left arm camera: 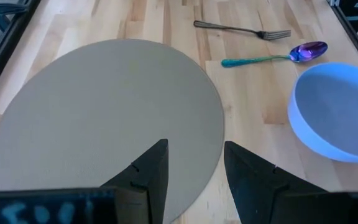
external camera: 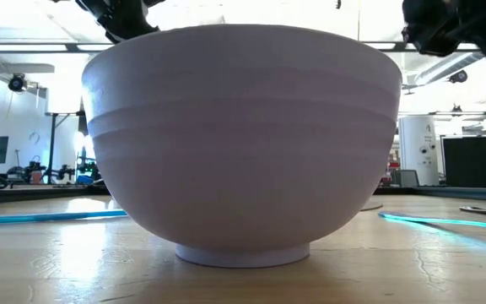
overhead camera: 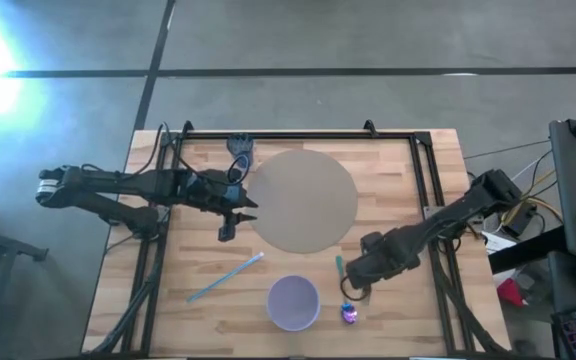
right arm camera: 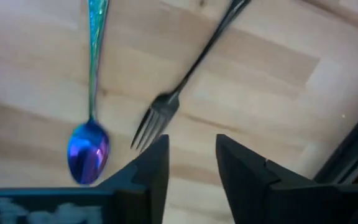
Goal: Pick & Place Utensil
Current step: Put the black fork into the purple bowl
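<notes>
Both end effectors (left arm camera: 194, 177) (right arm camera: 191, 171) are spread; the bowl (external camera: 243, 135) hides part of the low view's table.

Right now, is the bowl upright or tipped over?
Upright. The bowl stands on its foot in the low view, and the left wrist view shows its open mouth empty.

Right pincer (overhead camera: 352, 290) above spoon (overhead camera: 344, 290) beside bowl (overhead camera: 293, 302)

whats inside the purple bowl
Nothing shows inside the bowl: from above its interior looks bare, and the left wrist view shows only smooth wall. The spoon and fork lie on the table beside it, not in it.
</notes>
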